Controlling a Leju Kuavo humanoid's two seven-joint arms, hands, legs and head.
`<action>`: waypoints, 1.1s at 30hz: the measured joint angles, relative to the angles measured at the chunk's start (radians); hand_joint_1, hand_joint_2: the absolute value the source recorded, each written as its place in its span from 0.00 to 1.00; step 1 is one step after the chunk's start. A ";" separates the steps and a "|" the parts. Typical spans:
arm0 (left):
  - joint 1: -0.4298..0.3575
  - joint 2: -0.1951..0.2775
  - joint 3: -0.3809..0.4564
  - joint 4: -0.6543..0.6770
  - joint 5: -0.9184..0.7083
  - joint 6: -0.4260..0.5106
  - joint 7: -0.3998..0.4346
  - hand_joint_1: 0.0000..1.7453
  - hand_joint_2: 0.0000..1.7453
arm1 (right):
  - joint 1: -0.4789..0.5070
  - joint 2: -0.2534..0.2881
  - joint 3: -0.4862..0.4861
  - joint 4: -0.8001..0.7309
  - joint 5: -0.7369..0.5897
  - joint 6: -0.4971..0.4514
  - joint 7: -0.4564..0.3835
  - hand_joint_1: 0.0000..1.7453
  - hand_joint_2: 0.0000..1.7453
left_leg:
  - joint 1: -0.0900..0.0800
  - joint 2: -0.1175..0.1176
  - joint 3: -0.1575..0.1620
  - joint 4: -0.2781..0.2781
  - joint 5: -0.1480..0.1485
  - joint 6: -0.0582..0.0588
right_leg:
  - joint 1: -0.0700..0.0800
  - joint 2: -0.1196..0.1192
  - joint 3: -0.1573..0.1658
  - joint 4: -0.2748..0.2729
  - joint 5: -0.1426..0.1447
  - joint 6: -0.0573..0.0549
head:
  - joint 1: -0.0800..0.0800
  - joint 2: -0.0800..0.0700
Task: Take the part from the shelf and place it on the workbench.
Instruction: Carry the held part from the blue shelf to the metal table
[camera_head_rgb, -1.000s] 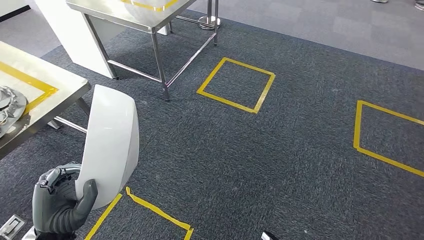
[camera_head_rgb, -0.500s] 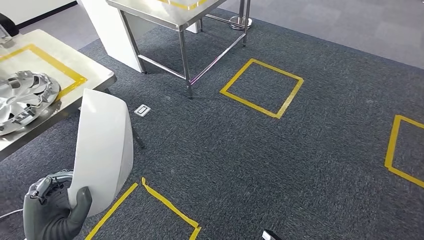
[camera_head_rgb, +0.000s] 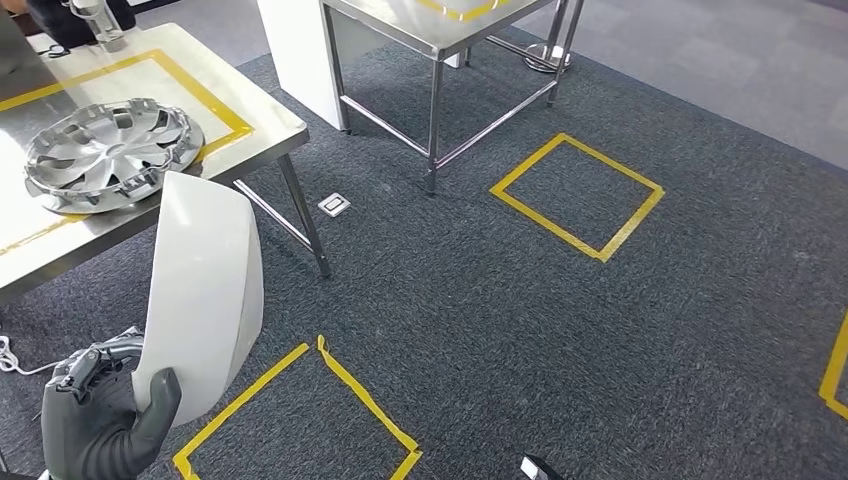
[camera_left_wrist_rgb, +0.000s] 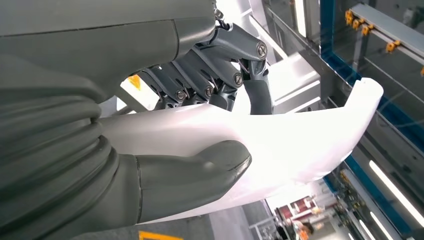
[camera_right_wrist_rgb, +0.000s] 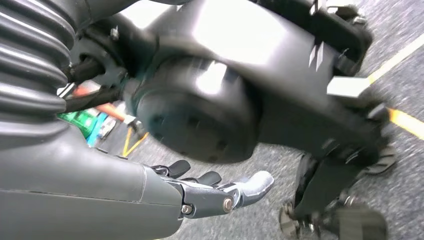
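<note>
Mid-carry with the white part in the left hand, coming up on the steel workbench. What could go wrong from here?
1. The left hand grips the tall white part only at its lower end, thumb in front and fingers behind; it could tip or slip while walking.
2. A silver wheel cover already lies on the workbench; the part could knock it on set-down.
3. The part's upper edge sits near the bench corner and could clip it.

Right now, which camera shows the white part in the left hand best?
The head view: the whole white part stands upright above the left hand. The left wrist view shows a close stretch between thumb and fingers; the right wrist view adds nothing.
</note>
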 joint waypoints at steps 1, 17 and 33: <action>-0.001 0.000 0.000 0.004 0.001 0.000 0.001 1.00 1.00 | 0.002 0.000 0.000 0.000 0.000 0.000 0.000 0.00 1.00 | 0.000 -0.012 -0.001 0.001 0.001 0.000 | 0.000 0.003 -0.021 0.036 -0.005 -0.001 | 0.000 0.000; -0.048 0.017 0.000 0.074 0.076 -0.024 -0.020 1.00 1.00 | 0.006 0.003 0.000 0.000 -0.007 0.000 0.001 0.00 1.00 | 0.004 0.017 -0.136 0.263 -0.105 -0.063 | 0.001 -0.034 0.109 -0.262 0.144 -0.057 | -0.007 0.000; -0.091 0.010 -0.002 0.130 0.078 -0.031 -0.028 1.00 1.00 | 0.011 0.006 -0.003 0.000 -0.031 -0.005 0.001 0.00 1.00 | 0.001 -0.021 -0.008 0.004 0.004 -0.002 | 0.003 0.006 -0.008 0.005 0.028 -0.006 | 0.003 0.000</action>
